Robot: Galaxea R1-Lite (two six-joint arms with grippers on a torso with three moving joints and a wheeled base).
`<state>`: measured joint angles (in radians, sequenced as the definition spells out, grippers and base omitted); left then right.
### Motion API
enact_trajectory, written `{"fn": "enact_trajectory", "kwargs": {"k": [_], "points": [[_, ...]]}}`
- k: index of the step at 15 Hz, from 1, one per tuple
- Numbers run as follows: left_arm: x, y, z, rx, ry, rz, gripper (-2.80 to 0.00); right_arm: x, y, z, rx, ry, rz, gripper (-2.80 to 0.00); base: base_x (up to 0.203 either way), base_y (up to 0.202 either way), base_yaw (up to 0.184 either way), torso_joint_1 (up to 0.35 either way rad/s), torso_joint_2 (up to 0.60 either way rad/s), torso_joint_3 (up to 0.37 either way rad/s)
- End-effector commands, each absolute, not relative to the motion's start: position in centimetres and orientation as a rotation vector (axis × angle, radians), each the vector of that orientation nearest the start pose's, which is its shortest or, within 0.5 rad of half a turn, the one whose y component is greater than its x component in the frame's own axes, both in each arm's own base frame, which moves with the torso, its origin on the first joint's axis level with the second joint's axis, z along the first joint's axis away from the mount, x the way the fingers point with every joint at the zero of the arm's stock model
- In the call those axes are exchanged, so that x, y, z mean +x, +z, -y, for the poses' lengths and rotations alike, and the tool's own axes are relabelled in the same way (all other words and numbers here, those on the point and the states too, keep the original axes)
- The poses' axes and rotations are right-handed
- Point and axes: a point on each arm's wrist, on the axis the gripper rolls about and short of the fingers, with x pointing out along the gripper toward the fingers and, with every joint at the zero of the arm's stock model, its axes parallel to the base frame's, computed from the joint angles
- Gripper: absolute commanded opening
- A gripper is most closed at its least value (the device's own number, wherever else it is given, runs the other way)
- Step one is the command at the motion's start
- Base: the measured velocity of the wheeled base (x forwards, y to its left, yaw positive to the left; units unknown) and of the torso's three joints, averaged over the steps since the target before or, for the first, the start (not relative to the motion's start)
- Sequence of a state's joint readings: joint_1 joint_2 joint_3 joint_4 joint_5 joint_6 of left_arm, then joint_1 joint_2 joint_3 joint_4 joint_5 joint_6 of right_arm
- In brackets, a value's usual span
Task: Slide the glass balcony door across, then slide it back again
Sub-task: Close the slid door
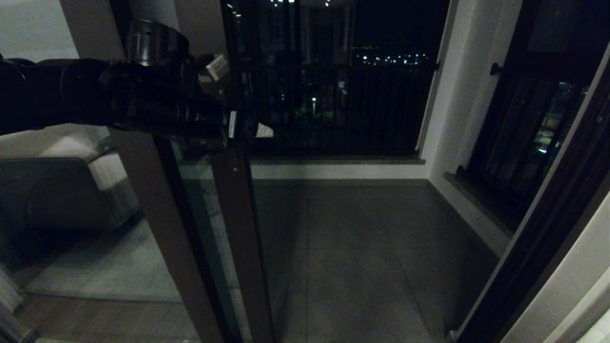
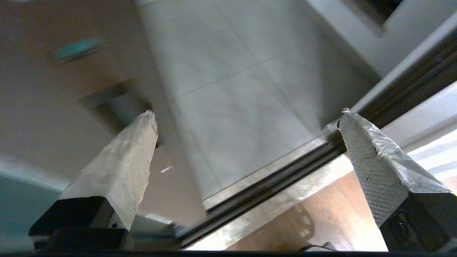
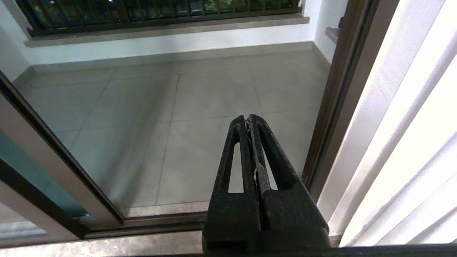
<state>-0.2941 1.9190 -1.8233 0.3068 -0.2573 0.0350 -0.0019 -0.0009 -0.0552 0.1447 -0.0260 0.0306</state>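
Observation:
The glass balcony door (image 1: 238,224) stands slid towards the left, its brown edge stile upright at centre-left with glass (image 1: 202,224) beside it; the doorway to its right is open. Its frosted top band is out of view. My left arm reaches across from the left, and the left gripper (image 1: 252,127) is at that stile's edge. In the left wrist view the left gripper (image 2: 246,114) is open; one of its taped fingers (image 2: 125,160) lies against the brown stile (image 2: 53,107) near the recessed slot handle (image 2: 110,101), and the other is free. My right gripper (image 3: 249,119) hangs low, shut and empty.
A floor track (image 3: 160,221) runs across the threshold, with balcony tiles (image 1: 357,262) beyond. The dark right door frame (image 1: 548,228) and a white curtain (image 3: 410,142) bound the opening. A barred window (image 1: 524,133) and a railing (image 1: 343,105) close the balcony. A sofa (image 1: 57,190) shows at left.

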Motion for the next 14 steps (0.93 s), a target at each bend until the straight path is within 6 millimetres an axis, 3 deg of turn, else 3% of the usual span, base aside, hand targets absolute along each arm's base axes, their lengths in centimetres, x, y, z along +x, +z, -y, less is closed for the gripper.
{"fn": "enact_trajectory", "kwargs": {"k": [1,5,14], "points": [[35.2,30.6,10.8,0.040,-0.543,-0.392,0.00,-2.8,7.6,0.1,0.030,-0.029,-0.090,-2.80,0.000,0.000,0.000,0.000,0.00,0.000],[34.5,30.7,10.4,0.037,-0.540,-0.396,0.00,-2.8,7.6,0.1,0.030,-0.029,-0.090,-2.80,0.000,0.000,0.000,0.000,0.00,0.000],[37.7,29.3,11.3,0.040,-0.529,-0.402,0.00,-2.8,7.6,0.1,0.030,-0.029,-0.090,-2.80,0.000,0.000,0.000,0.000,0.00,0.000]]}}
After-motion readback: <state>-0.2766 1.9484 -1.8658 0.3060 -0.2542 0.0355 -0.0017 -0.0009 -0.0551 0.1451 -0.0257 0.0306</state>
